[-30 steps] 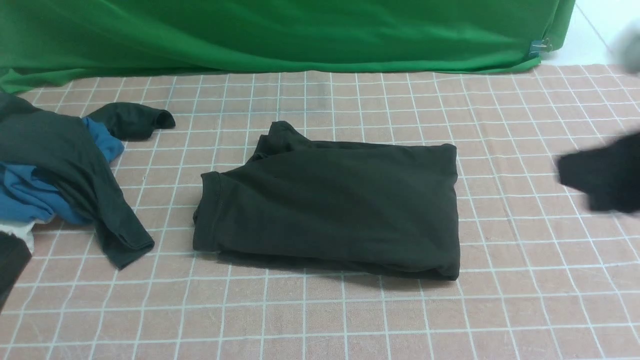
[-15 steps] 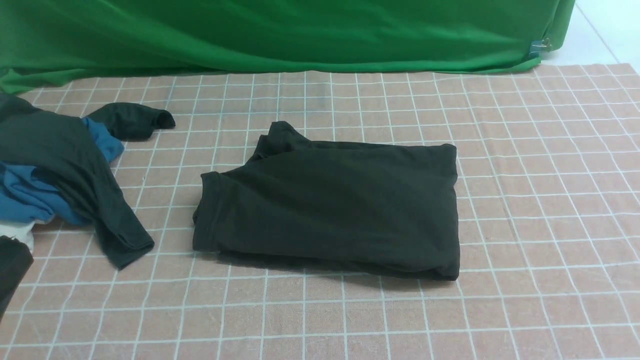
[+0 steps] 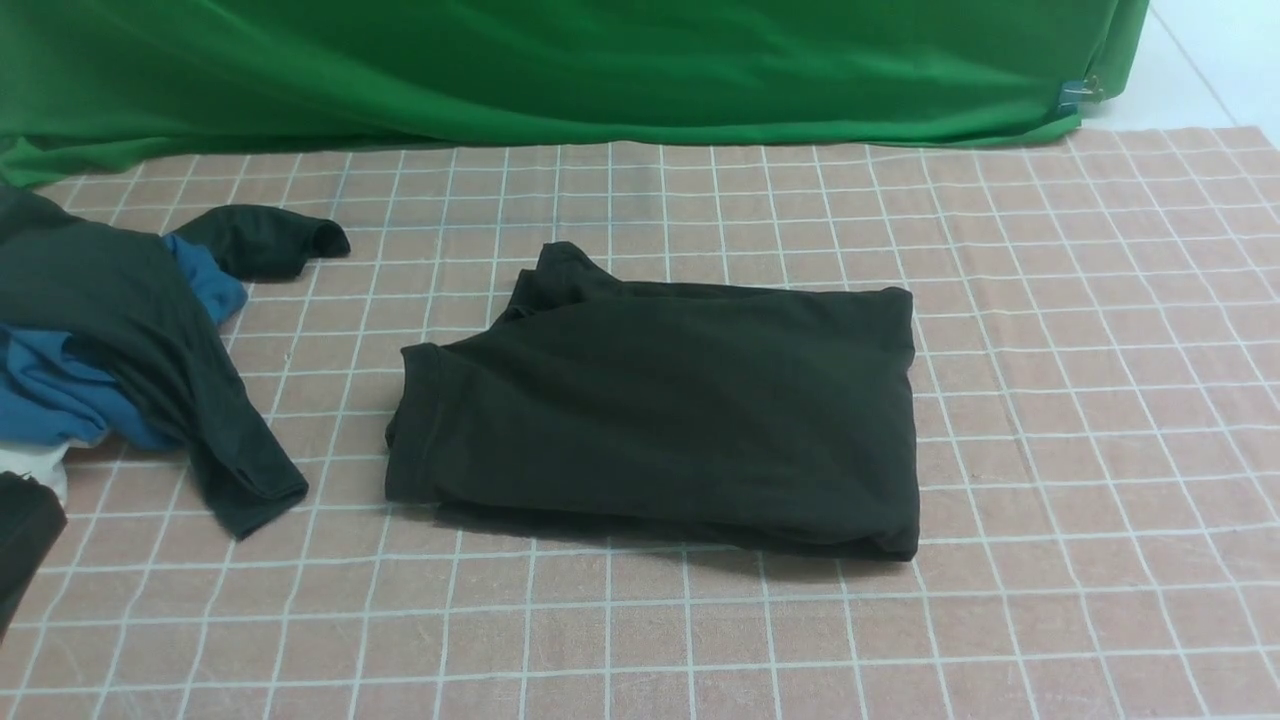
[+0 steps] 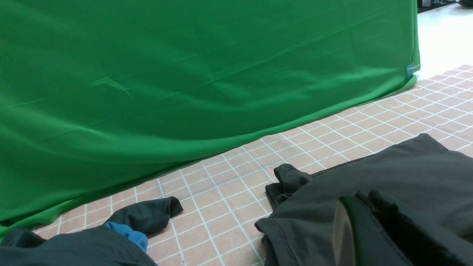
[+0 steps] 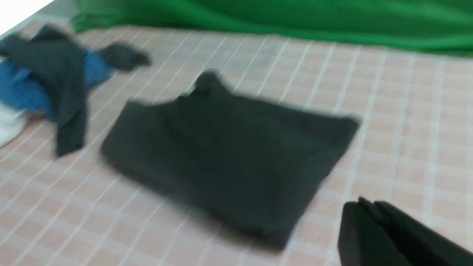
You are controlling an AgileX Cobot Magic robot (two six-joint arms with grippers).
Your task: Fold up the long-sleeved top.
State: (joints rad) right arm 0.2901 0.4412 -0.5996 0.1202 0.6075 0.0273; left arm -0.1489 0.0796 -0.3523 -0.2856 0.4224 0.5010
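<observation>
The long-sleeved top [image 3: 660,400] lies folded into a thick black rectangle in the middle of the checked cloth, with a sleeve end poking out at its far left corner. Nothing is touching it. In the left wrist view my left gripper [image 4: 364,197] is shut and empty, hovering by the near left part of the top [image 4: 406,166]. The right wrist view is blurred. There my right gripper [image 5: 366,205] is shut and empty, off the right near corner of the top [image 5: 229,155]. It is outside the front view.
A dark charcoal garment [image 3: 120,330] bunched with blue cloth [image 3: 50,400] and a bit of white cloth [image 3: 35,465] lies at the left. A green backdrop [image 3: 600,70] hangs along the far edge of the pink checked tablecloth [image 3: 1050,450].
The right arm, blurred at the right edge a second ago, has drawn back out of the front view. The folded top has not moved.
</observation>
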